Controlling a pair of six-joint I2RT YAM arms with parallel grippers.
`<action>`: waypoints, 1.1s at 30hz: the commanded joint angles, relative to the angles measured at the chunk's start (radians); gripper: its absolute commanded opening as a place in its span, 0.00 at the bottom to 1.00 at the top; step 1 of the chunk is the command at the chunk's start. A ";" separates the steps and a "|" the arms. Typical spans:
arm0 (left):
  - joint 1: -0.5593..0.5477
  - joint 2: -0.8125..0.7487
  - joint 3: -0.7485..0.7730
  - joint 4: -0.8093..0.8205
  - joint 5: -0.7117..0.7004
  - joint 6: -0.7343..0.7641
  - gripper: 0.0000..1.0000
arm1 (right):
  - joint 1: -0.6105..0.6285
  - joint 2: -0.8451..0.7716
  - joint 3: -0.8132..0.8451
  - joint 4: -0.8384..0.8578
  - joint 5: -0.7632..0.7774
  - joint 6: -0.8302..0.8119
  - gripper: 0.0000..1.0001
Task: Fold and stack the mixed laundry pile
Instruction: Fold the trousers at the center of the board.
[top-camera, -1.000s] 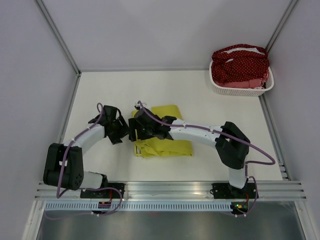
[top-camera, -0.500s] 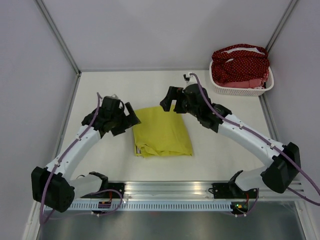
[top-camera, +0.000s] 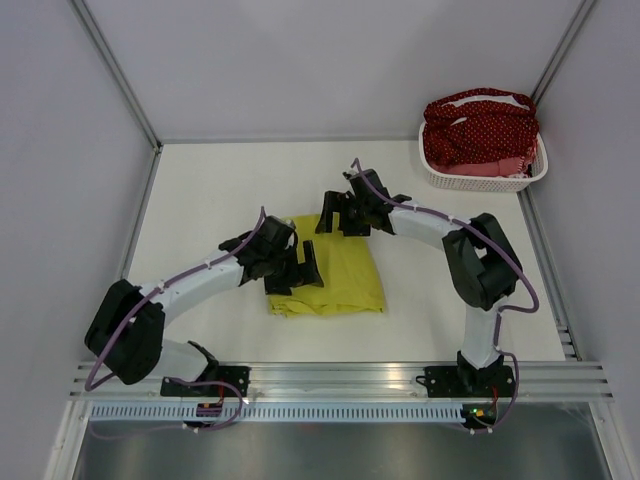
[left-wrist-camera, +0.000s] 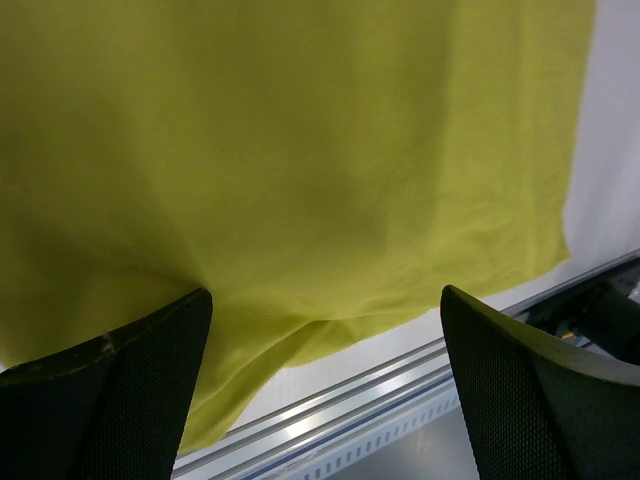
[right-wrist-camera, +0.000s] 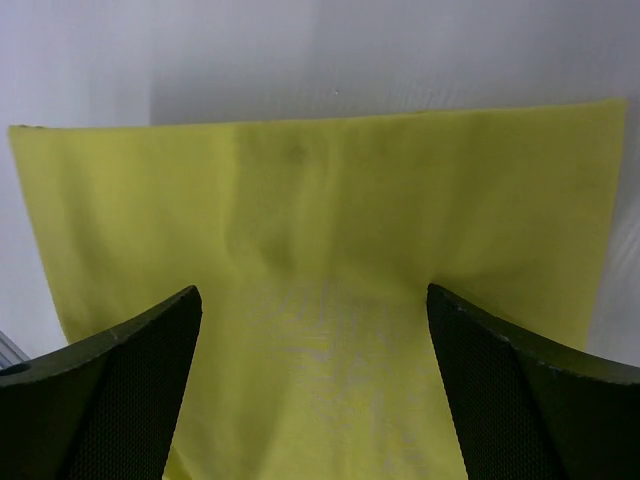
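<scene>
Both arms have swung in over the folded yellow-green garment (top-camera: 352, 278) since half a second ago.
Left tool (top-camera: 298, 275), fingers wide apart, is over its left edge; right tool (top-camera: 340, 220), equally spread, is over its far edge; neither clamps cloth. Garment lies mid-bench (top-camera: 220, 190), open surface around; dark red dotted cloth (top-camera: 480, 130) sits in the far-right basket (top-camera: 485, 180).

The left gripper (top-camera: 303, 268) is now brought over the left side of the yellow-green garment (top-camera: 352, 272) (previously it was held beside it). The right gripper (top-camera: 333, 216) is lowered over the far edge.
</scene>
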 joint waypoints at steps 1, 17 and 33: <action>-0.002 -0.049 -0.117 0.011 -0.039 -0.036 1.00 | -0.001 0.048 0.039 0.069 -0.081 0.003 0.98; 0.287 0.276 0.155 0.033 -0.232 0.112 0.99 | 0.092 -0.390 -0.671 0.227 0.113 0.175 0.98; 0.283 0.393 0.603 0.024 -0.037 0.318 1.00 | 0.391 -0.561 -0.416 -0.072 0.392 0.063 0.98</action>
